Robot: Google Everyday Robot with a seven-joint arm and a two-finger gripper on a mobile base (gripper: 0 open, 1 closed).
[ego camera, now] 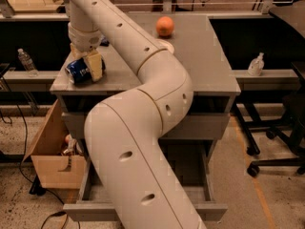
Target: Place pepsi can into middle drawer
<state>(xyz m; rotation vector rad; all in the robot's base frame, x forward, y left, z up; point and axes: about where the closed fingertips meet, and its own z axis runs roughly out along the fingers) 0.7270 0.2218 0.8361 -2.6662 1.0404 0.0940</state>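
The pepsi can is blue and lies on its side at the front left corner of the grey cabinet top. My gripper reaches down from the far left and sits right at the can, over its right end. The middle drawer, below the uppermost grey front, is pulled out toward me. My arm covers much of it, including its knob.
An orange sits at the back of the cabinet top. An open cardboard box stands on the floor left of the cabinet. A plastic bottle stands on the left shelf, a white bottle on the right shelf. Chair bases stand at right.
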